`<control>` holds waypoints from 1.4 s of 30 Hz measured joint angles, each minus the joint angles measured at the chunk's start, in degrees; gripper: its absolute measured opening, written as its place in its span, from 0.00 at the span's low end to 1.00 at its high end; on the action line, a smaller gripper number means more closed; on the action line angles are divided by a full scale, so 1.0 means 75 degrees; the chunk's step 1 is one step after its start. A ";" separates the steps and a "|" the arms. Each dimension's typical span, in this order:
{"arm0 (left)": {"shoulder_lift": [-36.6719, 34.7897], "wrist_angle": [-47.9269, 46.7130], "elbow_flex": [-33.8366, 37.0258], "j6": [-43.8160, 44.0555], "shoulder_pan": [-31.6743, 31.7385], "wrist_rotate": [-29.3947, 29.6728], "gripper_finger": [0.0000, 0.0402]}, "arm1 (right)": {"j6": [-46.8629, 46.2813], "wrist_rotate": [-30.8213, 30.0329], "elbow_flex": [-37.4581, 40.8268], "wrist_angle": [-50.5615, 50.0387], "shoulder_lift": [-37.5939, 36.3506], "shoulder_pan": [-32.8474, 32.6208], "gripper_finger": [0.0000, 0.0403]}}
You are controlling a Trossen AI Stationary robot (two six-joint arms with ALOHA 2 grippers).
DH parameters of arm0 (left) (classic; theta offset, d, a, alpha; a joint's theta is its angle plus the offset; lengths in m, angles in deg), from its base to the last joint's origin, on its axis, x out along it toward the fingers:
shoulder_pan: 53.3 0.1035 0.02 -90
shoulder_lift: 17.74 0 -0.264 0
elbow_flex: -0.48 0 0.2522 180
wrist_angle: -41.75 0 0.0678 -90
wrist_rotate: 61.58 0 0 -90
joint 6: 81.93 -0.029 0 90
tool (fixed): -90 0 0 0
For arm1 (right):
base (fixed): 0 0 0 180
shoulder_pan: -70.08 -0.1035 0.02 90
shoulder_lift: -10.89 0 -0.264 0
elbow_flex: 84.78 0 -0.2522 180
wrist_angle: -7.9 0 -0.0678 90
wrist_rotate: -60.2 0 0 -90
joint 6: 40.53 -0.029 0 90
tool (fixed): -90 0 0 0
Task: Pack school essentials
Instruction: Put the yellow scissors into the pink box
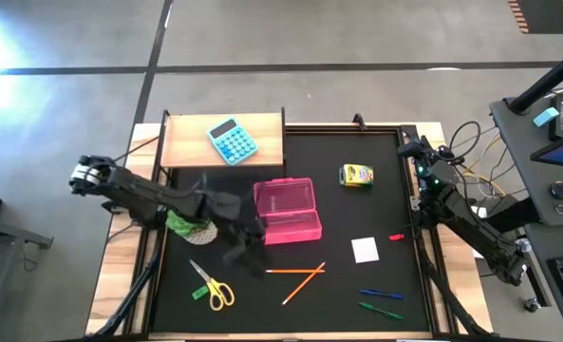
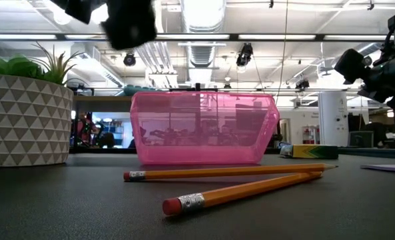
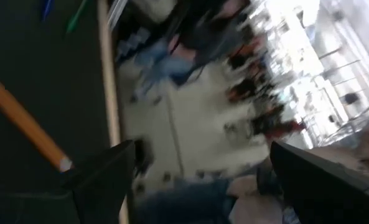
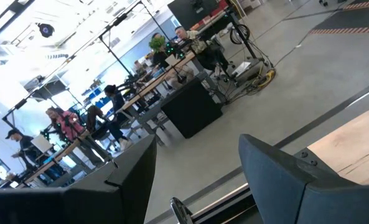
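Two orange pencils are lying crossed on the dark matte bench, just in front of the translucent pink box. The left pincer is hovering beside them, fingers apart and holding nothing. The right pincer is waiting at the bench's right edge, fingers apart.

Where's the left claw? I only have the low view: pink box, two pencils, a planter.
Observer: The left claw hangs over the black mat, just in front of the translucent pink plastic box, close to the two orange pencils.
Operator: Open or shut?
Observer: Open; the left wrist view shows its two fingers spread, holding nothing.
Operator: Right claw?
Observer: The right claw is parked at the mat's far right corner, open and empty.
Operator: Scissors?
Observer: The yellow-handled scissors lie near the mat's front left.
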 joint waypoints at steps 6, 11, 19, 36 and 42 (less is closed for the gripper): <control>0.0571 -0.1790 -0.0286 -0.0546 -0.0390 -0.0003 0.89 | 0.0000 0.0002 0.0000 0.0000 0.0000 0.0000 0.54; 0.0693 -0.3505 -0.0408 -0.1480 -0.0967 0.0200 0.89 | 0.0000 0.0000 0.0000 0.0000 0.0000 0.0000 0.54; 0.0408 -0.5187 -0.0408 -0.2399 -0.2336 0.2183 0.89 | -0.0001 -0.0002 0.0000 0.0003 0.0000 0.0000 0.54; 0.0267 -0.6679 -0.0298 -0.3253 -0.4023 0.4192 0.89 | -0.0001 -0.0001 0.0001 0.0000 0.0000 0.0000 0.54; 0.0258 -0.7378 -0.0253 -0.3915 -0.4205 0.4657 0.89 | 0.0000 -0.0001 0.0000 0.0000 0.0000 0.0000 0.54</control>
